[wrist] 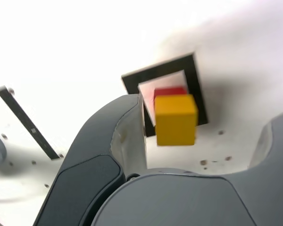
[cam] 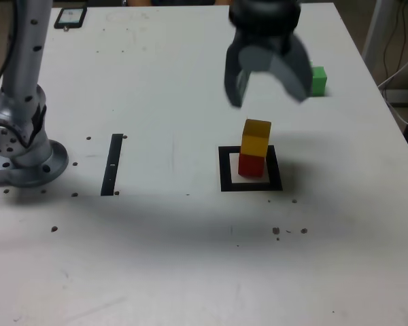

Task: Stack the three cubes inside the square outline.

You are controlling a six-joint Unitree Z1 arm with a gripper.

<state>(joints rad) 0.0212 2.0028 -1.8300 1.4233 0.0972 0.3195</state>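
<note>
Yellow cube [cam: 256,138] sits on red cube [cam: 251,166], inside square outline [cam: 225,183]; the stack's long axis is upright. Gripper [cam: 266,97] above, jaws wide, nothing held, blurred in the exterior view. No writing legible. Green cube [cam: 318,81] stands outside, partly hidden by the gripper.

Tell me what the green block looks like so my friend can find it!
On the white table, find the thick black square outline. In the exterior view, look above it and to the right for a small green block. It sits alone, while the yellow block is stacked on the red one.
</note>
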